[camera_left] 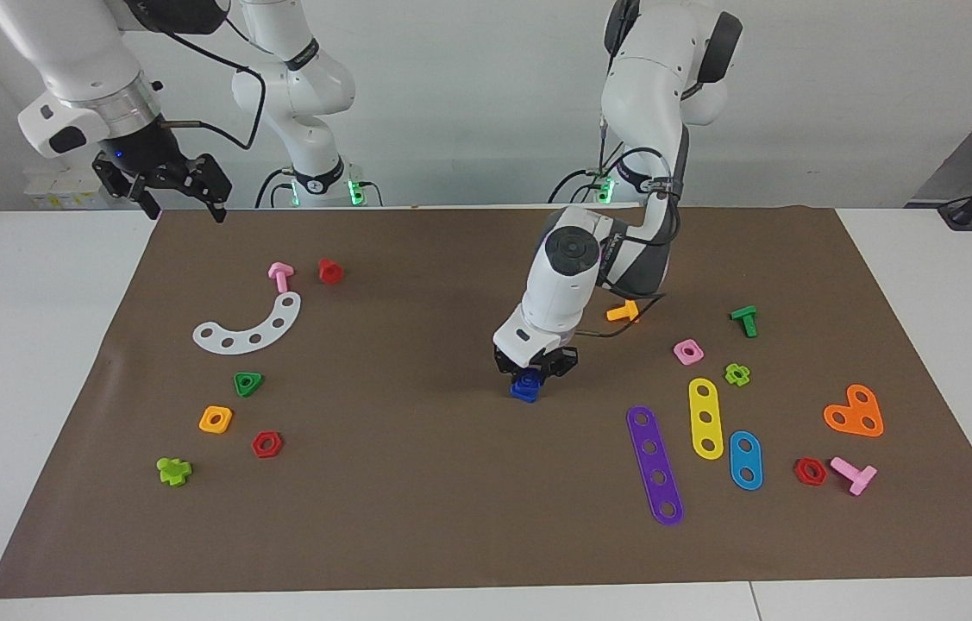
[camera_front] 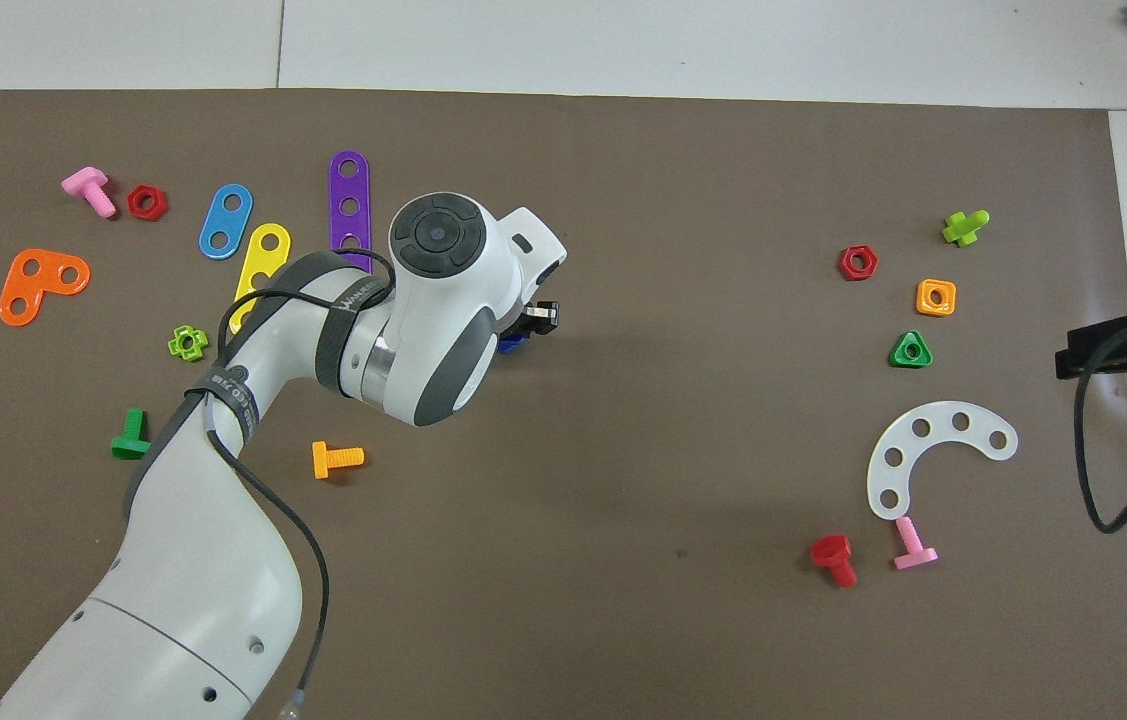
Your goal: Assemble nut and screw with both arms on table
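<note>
purple strip [camera_left: 655,466] with 4 holes lies nearest the camera in the facing view, on the brown sheet of the surface [camera_left: 417,517]. up the sheet from it, near the middle, the left gripper [camera_left: 535,369] is down low and clenched on a dark blue piece [camera_left: 525,386], which sits at or just above the sheet. it looks like the nut and screw stacked together, but i cannot tell the 2 parts apart, nor whether they are already joined; in the overhead view only a blue edge shows under the wrist [camera_front: 513,343].

the right gripper [camera_left: 181,191] hangs released over the sheet's edge at the right arm's end, waiting, well apart from the blue piece.

my judgement: the step in hand is setting the blue piece down and letting it go. to do it well, keep the blue piece upright, lower it straight down without sliding it, and open the left gripper once it rests on the sheet.
</note>
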`<state>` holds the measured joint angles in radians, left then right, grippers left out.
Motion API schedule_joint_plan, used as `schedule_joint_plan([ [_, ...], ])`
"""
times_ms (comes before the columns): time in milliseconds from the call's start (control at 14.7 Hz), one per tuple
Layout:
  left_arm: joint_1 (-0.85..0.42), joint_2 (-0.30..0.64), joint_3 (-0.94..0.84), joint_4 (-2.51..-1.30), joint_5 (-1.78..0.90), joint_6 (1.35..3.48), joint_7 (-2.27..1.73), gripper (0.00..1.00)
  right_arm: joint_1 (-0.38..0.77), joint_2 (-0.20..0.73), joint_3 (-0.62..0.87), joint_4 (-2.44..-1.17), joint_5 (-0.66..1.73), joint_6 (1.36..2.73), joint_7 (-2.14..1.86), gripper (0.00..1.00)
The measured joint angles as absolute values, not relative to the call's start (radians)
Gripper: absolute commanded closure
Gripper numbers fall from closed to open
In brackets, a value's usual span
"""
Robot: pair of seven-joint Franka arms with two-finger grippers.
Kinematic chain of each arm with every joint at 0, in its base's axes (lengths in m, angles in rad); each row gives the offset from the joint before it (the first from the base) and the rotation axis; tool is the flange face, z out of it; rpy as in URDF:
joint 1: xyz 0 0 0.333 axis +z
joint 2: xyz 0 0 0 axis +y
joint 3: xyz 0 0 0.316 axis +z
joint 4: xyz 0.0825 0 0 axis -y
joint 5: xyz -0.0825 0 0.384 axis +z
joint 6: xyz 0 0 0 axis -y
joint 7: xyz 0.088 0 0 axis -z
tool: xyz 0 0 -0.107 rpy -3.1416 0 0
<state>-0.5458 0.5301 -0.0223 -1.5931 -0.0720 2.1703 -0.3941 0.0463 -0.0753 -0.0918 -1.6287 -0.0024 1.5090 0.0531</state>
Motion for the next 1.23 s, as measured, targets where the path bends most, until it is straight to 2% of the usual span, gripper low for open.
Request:
schedule_joint_plan([
  [68, -0.546, 0.53, -0.023, -1.599, -0.066, 2.179, -0.394, 0.83, 0.046, -0.075, -0.092, -1.629, -0.002, 1.509, 0.053, 0.0],
  [136, -0.546, 0.53, -0.023, -1.607, -0.063, 2.188, -0.394, 0.68, 0.046, -0.075, -0.092, -1.629, -0.002, 1.509, 0.053, 0.0],
  [204, -0.546, 0.53, -0.024, -1.614, -0.062, 2.201, -0.394, 0.43, 0.046, -0.076, -0.092, -1.629, -0.002, 1.509, 0.053, 0.0],
  [272, -0.547, 0.531, -0.024, -1.621, -0.06, 2.207, -0.394, 0.26, 0.046, -0.076, -0.092, -1.63, -0.002, 1.509, 0.053, 0.0],
  [340, -0.547, 0.531, -0.024, -1.625, -0.056, 2.21, -0.393, 0.11, 0.046, -0.076, -0.092, -1.63, -0.002, 1.509, 0.054, 0.0],
  [408, -0.547, 0.531, -0.024, -1.628, -0.051, 2.214, -0.393, 0.0, 0.046, -0.076, -0.092, -1.63, -0.002, 1.509, 0.055, 0.0],
  [681, -0.546, 0.53, -0.022, -1.626, -0.043, 2.223, -0.393, 0.0, 0.046, -0.077, -0.092, -1.63, -0.002, 1.509, 0.055, 0.0],
  [885, -0.527, 0.532, -0.004, -1.571, -0.043, 2.17, -0.393, 0.0, 0.046, -0.078, -0.092, -1.63, -0.002, 1.509, 0.055, 0.0],
  [1225, -0.282, 0.529, 0.005, -1.471, -0.038, 2.08, -0.197, 0.0, 0.047, -0.079, -0.092, -1.63, -0.002, 1.509, 0.055, 0.0],
])
